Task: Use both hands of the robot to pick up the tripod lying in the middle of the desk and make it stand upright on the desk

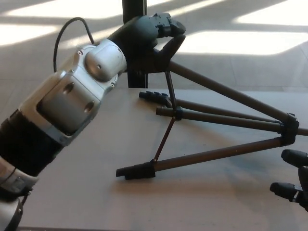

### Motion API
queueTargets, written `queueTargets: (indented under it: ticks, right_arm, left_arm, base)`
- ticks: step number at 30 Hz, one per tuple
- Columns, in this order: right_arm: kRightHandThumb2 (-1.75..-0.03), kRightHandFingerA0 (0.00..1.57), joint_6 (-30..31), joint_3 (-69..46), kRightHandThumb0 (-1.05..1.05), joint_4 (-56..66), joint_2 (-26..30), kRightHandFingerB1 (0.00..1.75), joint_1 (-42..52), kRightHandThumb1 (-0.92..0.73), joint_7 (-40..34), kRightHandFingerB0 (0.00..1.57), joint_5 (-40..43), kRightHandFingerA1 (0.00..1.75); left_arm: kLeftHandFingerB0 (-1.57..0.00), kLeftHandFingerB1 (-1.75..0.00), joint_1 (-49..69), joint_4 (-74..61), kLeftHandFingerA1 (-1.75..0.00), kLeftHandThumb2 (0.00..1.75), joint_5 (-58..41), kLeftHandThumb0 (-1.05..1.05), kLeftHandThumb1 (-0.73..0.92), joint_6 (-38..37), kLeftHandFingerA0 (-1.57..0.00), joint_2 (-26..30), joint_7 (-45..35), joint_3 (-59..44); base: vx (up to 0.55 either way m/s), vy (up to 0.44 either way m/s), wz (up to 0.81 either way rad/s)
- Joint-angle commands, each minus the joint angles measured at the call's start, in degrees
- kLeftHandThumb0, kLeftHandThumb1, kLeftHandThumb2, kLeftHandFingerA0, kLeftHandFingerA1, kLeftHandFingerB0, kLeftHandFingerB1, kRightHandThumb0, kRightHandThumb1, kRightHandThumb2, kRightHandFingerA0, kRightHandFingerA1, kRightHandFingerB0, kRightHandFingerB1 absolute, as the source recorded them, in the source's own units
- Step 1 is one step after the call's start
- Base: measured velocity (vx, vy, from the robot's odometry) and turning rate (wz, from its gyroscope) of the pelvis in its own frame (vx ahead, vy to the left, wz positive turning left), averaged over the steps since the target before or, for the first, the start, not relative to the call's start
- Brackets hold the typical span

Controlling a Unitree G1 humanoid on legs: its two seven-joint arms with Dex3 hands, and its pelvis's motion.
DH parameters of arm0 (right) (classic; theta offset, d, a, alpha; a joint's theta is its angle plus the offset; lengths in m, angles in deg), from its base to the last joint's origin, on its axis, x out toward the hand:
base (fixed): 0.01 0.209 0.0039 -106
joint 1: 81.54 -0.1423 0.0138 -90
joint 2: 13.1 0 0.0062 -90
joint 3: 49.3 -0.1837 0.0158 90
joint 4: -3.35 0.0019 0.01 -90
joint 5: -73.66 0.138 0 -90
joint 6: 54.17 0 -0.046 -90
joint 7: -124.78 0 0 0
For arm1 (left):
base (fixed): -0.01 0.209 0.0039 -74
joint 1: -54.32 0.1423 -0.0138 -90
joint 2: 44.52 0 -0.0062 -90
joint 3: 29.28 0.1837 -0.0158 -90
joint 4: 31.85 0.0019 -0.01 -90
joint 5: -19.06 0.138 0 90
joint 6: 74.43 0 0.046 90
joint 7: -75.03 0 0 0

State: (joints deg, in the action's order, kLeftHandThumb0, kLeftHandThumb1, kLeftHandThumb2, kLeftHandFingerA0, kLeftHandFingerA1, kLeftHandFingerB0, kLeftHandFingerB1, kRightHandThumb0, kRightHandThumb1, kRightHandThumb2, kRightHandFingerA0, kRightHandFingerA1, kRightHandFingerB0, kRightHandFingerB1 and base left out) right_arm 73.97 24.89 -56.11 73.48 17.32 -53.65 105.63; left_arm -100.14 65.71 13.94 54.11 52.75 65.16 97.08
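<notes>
The tripod [226, 120] lay on its side across the tabletop [96, 159], its 3 legs spread, 2 feet resting on the surface and the upper leg raised. The left hand [151, 41] was closed around the foot end of that raised leg, beside a dark post [134, 72] behind. The right hand [293, 180] hovered near the tripod's hub at the right edge, fingers apart, holding nothing.
</notes>
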Motion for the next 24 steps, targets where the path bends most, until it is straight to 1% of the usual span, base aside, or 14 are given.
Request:
queueTargets:
  ticks: [1,5,6,9,10,12,15,16,17,19,20,21,23,24]
  right_arm:
    - [-0.61,0.64,2.07,0.94,-0.74,0.60,0.57,0.55,1.88,-0.67,1.12,0.63,0.25,0.83]
    - [-0.60,0.70,2.11,1.40,-0.74,0.70,0.67,0.57,2.03,-0.66,0.98,0.65,-0.13,0.84]
    - [-0.60,0.71,2.19,1.45,-0.75,0.82,0.77,0.57,1.89,-0.66,0.81,0.65,-0.28,0.85]
    - [-0.60,0.69,2.96,1.64,-0.75,1.10,0.72,0.56,1.71,-0.65,0.63,0.65,0.29,0.83]
    - [-0.60,0.68,2.59,1.83,-0.75,1.05,1.08,0.56,1.80,-0.66,1.19,0.64,0.15,0.83]
    - [-0.60,0.71,1.88,2.35,-0.75,0.67,0.96,0.57,1.73,-0.65,1.37,0.68,-0.32,0.81]
    - [-0.60,0.72,1.88,2.87,-0.76,0.72,1.29,0.57,1.50,-0.65,1.48,0.68,-0.55,0.81]
    - [-0.61,0.69,1.40,3.04,-0.76,0.56,1.77,0.57,1.54,-0.66,2.25,0.64,-0.67,0.83]
    - [-0.62,0.66,1.35,3.55,-0.77,0.54,2.38,0.57,1.34,-0.67,2.76,0.63,-1.00,0.82]
    - [-0.62,0.66,1.36,3.77,-0.77,0.54,2.58,0.57,1.25,-0.67,2.86,0.63,-1.13,0.82]
    - [-0.62,0.64,0.92,4.28,-0.76,0.71,3.00,0.56,1.31,-0.68,3.30,0.62,-1.61,0.82]
    - [-0.61,0.70,0.59,5.11,-0.75,1.26,2.79,0.53,1.47,-0.68,2.78,0.64,-2.44,0.78]
    - [-0.61,0.68,-0.29,5.57,-0.74,0.96,3.02,0.52,1.50,-0.69,3.42,0.63,-2.83,0.78]
    - [-0.61,0.69,-1.19,5.75,-0.74,0.40,3.22,0.51,1.56,-0.69,4.11,0.64,-3.11,0.78]
  left_arm:
    - [-0.07,-0.40,-17.57,11.11,-0.29,1.01,33.86,-0.93,0.56,-23.17,0.00,4.20,-4.82,21.47]
    - [-0.11,-0.35,-22.22,15.43,-0.34,1.00,33.49,-0.92,0.57,-21.94,-0.01,-0.09,-2.80,23.36]
    - [-0.10,-0.32,-23.11,16.51,-0.42,0.61,33.22,-0.90,0.72,-21.83,-0.01,-0.99,-2.67,23.63]
    - [-0.16,-0.25,-25.62,21.24,-0.31,0.63,32.60,-0.84,0.70,-21.94,-0.10,-4.86,-0.86,25.11]
    - [-0.10,-0.38,-26.23,22.94,-0.40,0.92,32.59,-0.84,0.56,-22.18,-0.06,-6.19,0.01,25.66]
    - [-0.16,-0.26,-27.30,24.60,-0.31,0.63,33.04,-0.85,0.71,-22.53,-0.10,-7.77,1.31,26.68]
    - [-0.10,-0.29,-29.00,26.02,-0.37,0.63,33.12,-0.89,0.74,-22.48,-0.02,-9.45,1.20,27.74]
    - [-0.06,-0.35,-29.60,26.46,-0.42,0.64,33.18,-0.93,0.76,-22.54,0.00,-10.26,1.34,28.10]
    - [-0.12,-0.33,-29.88,26.59,-0.28,1.05,33.77,-0.96,0.62,-22.56,-0.01,-10.34,1.74,28.82]
    - [-0.12,-0.33,-30.12,27.04,-0.28,1.05,33.90,-0.96,0.62,-22.74,-0.01,-10.46,2.03,29.24]
    - [-0.08,-0.35,-30.12,27.05,-0.43,0.63,34.31,-0.95,0.75,-23.12,0.00,-10.47,2.43,29.70]
    - [-0.02,-0.28,-29.40,26.61,-0.23,1.06,36.50,-1.00,0.64,-24.67,-0.04,-9.68,3.33,32.02]
    - [-0.02,-0.31,-29.01,26.79,-0.25,1.06,37.15,-0.98,0.62,-25.27,-0.02,-9.51,3.93,32.90]
    - [-0.09,-0.35,-28.65,26.94,-0.40,0.63,37.27,-0.94,0.74,-25.42,0.00,-9.63,4.10,33.34]
  base:
    - [0.00,0.000,0.00]
    - [0.00,0.000,0.00]
    - [0.00,0.000,0.00]
    - [0.00,0.000,0.00]
    - [0.00,0.000,0.00]
    - [0.00,0.000,0.00]
    - [0.00,0.000,0.00]
    - [0.00,0.000,0.00]
    - [0.00,0.000,0.00]
    - [0.00,0.000,0.00]
    - [0.00,0.000,0.00]
    - [0.00,0.000,0.00]
    - [0.00,0.000,0.00]
    - [0.00,0.000,0.00]
